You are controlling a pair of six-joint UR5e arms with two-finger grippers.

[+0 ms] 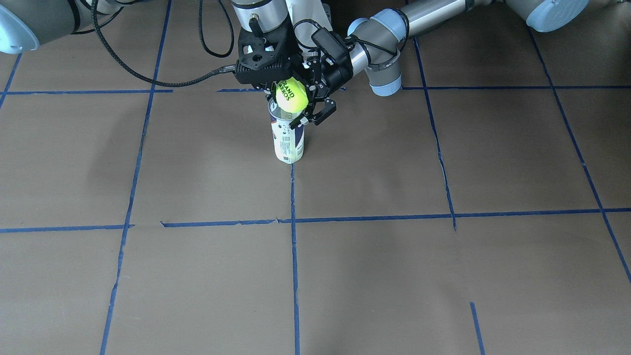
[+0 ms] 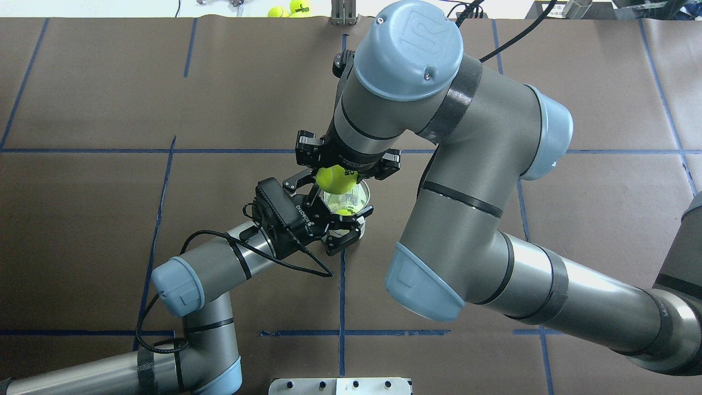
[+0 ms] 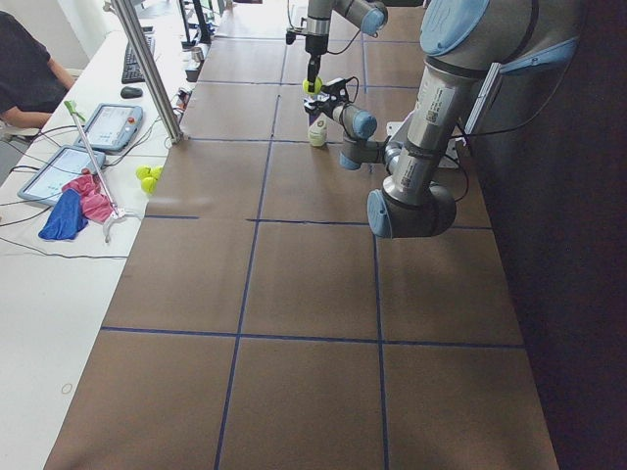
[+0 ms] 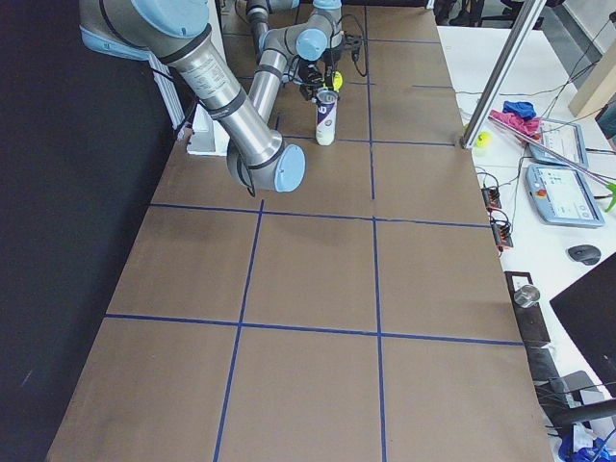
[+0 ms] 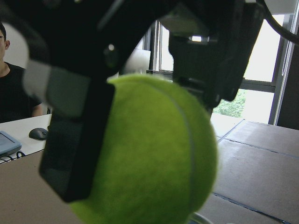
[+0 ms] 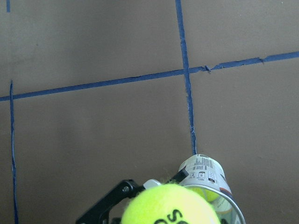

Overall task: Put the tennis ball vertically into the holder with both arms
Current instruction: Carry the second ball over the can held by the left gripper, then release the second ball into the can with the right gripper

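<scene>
Above the open mouth of the holder (image 1: 288, 143), the tennis ball (image 1: 292, 94) hangs clamped between the right fingers (image 2: 305, 156), which point straight down from the right arm (image 2: 471, 181). One finger sits on each side of the ball. Its lower curve overlaps the holder's rim in the front-facing view; whether ball and rim touch, I cannot tell. In the left wrist view the ball fills most of the frame, with a dark finger pressed against its side.

The left fingers (image 1: 325, 111) reach in level from the robot's left and are closed on the holder's upper part, just below the rim, one on either side of it. The holder stands upright on the desk (image 1: 394, 276). Another yellow-green ball (image 6: 207, 193) lies inside it, seen through the mouth.

The holder's foot sits at the end of a blue tape line (image 1: 294, 276), near where the lines cross. Bare brown desk spreads round it on the operators' side and to the robot's right, and every desk edge is well apart from it. The room close by is taken on two sides: the left arm (image 2: 219, 263) and its cable fill the robot's-left side, and the bulky right arm stands over and behind the holder. Spare balls (image 2: 289, 8) lie beyond the desk's far edge.
</scene>
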